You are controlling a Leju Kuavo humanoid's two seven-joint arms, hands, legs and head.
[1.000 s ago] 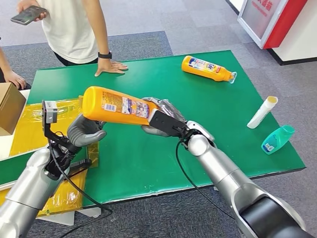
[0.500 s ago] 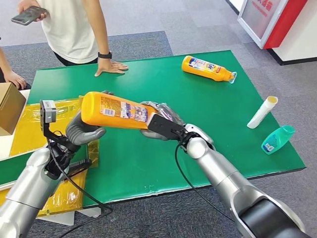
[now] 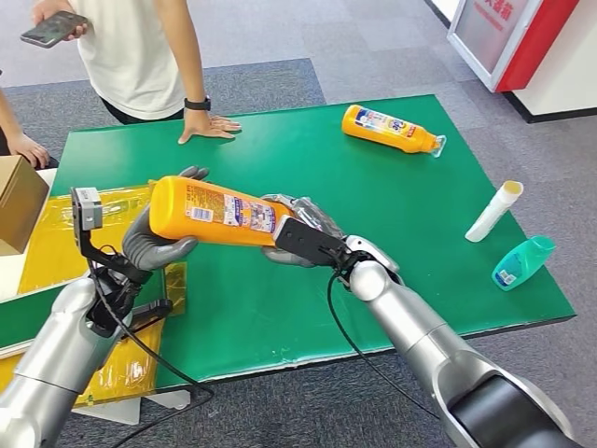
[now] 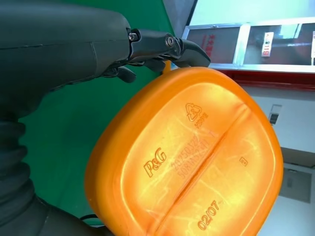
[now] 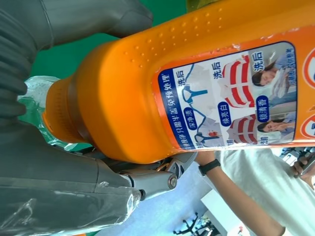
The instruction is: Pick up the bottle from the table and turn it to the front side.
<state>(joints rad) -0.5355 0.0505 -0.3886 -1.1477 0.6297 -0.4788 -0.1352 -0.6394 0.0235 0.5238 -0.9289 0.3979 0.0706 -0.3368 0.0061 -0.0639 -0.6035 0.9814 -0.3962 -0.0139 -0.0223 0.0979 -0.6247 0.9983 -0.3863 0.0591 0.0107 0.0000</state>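
Left of centre in the head view, an orange bottle (image 3: 211, 211) lies nearly level in the air above the green counter (image 3: 395, 224), flat base toward the left of the frame and neck toward the middle. The right robot hand (image 3: 299, 231) grips it at the neck end, its fingers wrapped in clear plastic film around the narrow part. In the right wrist view the bottle (image 5: 193, 93) lies across the right robot hand (image 5: 67, 162), with a grey thumb over the shoulder and the blue-and-white label with small pictures facing the camera.

The left robot hand (image 3: 156, 238) cups the bottle's base end from below, one finger showing above the bottle's far edge. In the left wrist view the moulded base (image 4: 193, 157), stamped with a recycling mark and a date, sits against the dark fingers (image 4: 163, 44) of the left robot hand (image 4: 74, 49); its fingers are spread along the bottle's edge, and how firmly they press cannot be told.

A second orange bottle (image 3: 391, 129) lies on its side in the upper right of the counter. Near the right edge lie a white tube (image 3: 494, 211) and, just below it, a teal bottle (image 3: 523, 261). Yellow plastic sheeting (image 3: 52, 233) covers the counter's left end, beside a cardboard box (image 3: 18, 201). At the upper left a person rests a hand (image 3: 206, 124) flat on the counter and holds a phone (image 3: 52, 28) in the other.
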